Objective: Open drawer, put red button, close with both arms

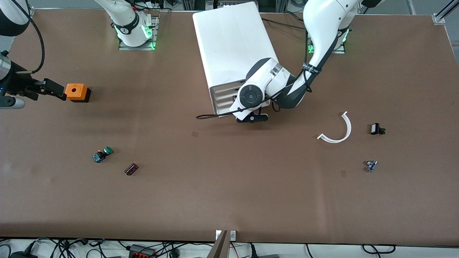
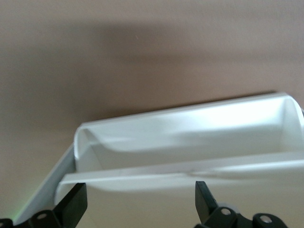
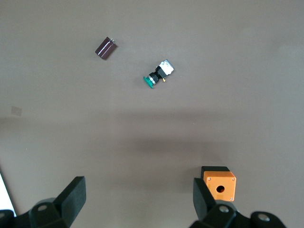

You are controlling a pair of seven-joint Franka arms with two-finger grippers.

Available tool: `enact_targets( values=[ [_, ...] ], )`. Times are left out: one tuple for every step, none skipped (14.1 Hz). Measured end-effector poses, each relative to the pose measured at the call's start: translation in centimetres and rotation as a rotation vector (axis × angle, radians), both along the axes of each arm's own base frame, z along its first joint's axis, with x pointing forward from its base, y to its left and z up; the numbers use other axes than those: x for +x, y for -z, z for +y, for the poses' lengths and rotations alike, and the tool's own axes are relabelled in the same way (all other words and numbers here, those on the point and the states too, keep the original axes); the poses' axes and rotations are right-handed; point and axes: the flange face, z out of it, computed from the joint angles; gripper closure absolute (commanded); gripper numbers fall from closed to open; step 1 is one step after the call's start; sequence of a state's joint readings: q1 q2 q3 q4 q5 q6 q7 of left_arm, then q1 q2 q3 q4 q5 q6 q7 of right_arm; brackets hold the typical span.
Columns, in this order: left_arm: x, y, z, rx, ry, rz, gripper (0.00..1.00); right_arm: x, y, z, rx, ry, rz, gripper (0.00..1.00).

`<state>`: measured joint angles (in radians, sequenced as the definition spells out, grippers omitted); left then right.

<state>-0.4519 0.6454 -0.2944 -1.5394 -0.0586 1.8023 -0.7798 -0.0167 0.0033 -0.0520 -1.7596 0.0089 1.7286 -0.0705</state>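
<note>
Drawer (image 2: 190, 137) shut below left gripper (image 2: 141, 202) spread fingers (image 2: 73, 202)

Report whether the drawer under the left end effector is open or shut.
Shut. The left wrist view shows the drawer's front with its recessed pull below the open left end effector.

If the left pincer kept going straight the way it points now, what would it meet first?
Probably the cabinet's drawer front: the open left pincer looks straight at a white drawer with its recessed pull, close ahead, nothing between. Which of the three drawers it is, the views don't settle.
</note>
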Motion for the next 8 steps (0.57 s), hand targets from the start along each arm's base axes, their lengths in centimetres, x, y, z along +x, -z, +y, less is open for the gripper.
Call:
enact_targets(
  values=[
    [1.3,-0.7,0.9,0.016,0.004,-0.041,0.0,-0.1,0.0,0.0,0.0,0.002,0.0,0.0],
    [3.4,-2.2,2.2,0.023,-0.006,-0.091,0.0,-0.3,0.0,0.0,0.0,0.002,0.001,0.0],
    [5.4,-4.2,3.8,0.022,-0.025,-0.135,0.0,-0.4,0.0,0.0,0.0,0.002,0.0,0.0],
    [7.6,-6.6,5.9,0.011,-0.045,-0.175,0.0,-0.5,0.0,0.0,-0.005,0.001,-0.001,0.0],
    [9.5,-9.0,8.3,-0.006,-0.054,-0.209,0.0,-0.6,0.0,-0.1,-0.014,-0.001,-0.001,0.0],
    [11.2,-11.6,11.2,-0.025,-0.058,-0.24,0.0,-0.6,0.0,-0.1,-0.02,-0.003,-0.001,0.0],
    [12.5,-13.9,14.3,-0.032,-0.068,-0.26,0.0,-0.6,0.0,-0.1,-0.022,-0.005,-0.001,0.0],
    [13.2,-15.7,17.2,-0.028,-0.072,-0.269,0.0,-0.5,0.0,0.1,-0.023,-0.008,-0.002,0.0]
  ],
)
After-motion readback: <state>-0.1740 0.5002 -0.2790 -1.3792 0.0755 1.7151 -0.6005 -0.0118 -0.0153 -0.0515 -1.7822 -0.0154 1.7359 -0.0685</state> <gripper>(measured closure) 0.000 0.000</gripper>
